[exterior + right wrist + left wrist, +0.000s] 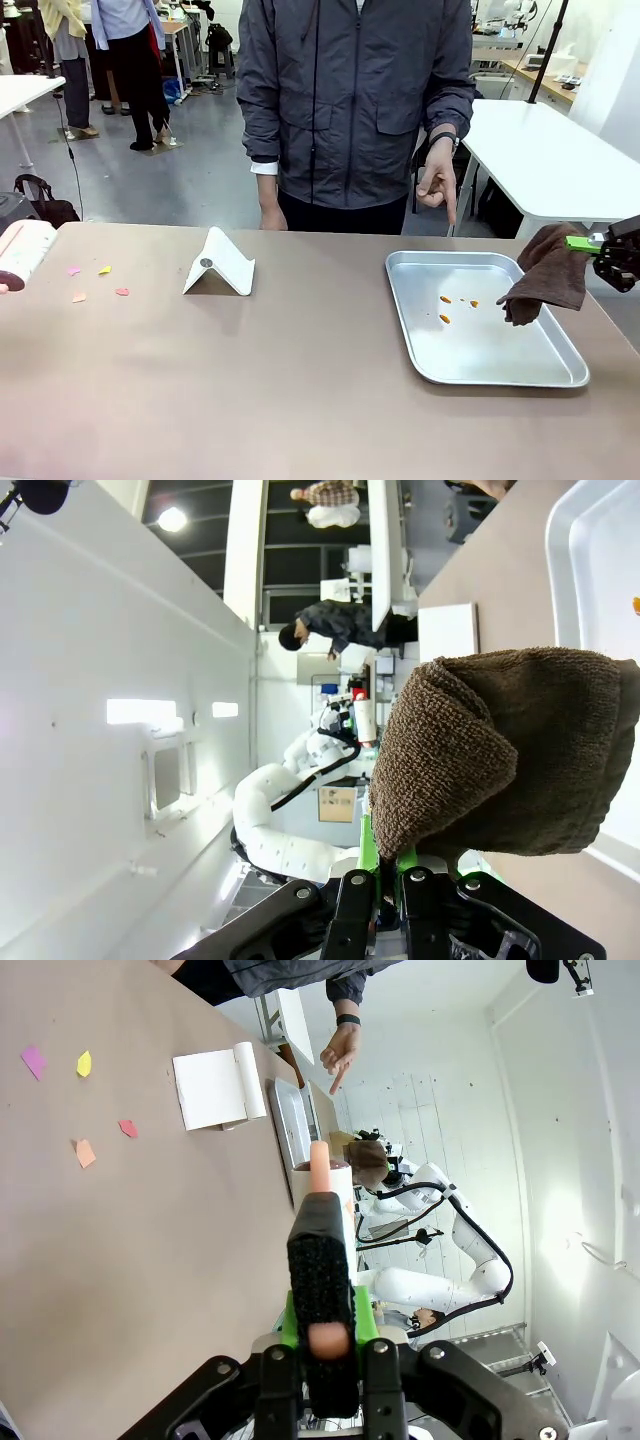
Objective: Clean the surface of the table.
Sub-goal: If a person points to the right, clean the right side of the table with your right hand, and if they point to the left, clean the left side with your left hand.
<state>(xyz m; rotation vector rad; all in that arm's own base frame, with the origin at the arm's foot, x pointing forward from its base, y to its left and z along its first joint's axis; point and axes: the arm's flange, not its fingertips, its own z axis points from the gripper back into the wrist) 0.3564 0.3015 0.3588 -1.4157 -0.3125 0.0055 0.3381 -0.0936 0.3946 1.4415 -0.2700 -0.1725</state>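
Both pairs of jaws clamped: roller on the left, cloth on the right

The table point(300, 390), brownish-taupe and matte, is spread across the whole front view. A metal tray point(500, 350) is laid on its right part, and a white folded stand point(220, 265) is set near the middle. The right gripper point(605, 250) is closed on a brown cloth point(548, 275), which is hung over the tray's right side. The left gripper point(322, 1350) is closed on the black handle of a lint roller point(22, 255). A person's hand point(437, 180) is pointed downward beyond the tray's far edge. Coloured paper scraps point(100, 270) are scattered at the table's left, and orange crumbs point(445, 300) are seen in the tray.

If the cloth is swept low, the rim could be caught and the tray pushed, or crumbs flicked onto the table. The pointing hand could be struck if the arm is swung across. Scraps could be shoved along rather than lifted by a slanted roller.

In the front view the roller is cut off at the left edge. Whether the cloth touches the tray cannot be told, nor how much of it is pinched.
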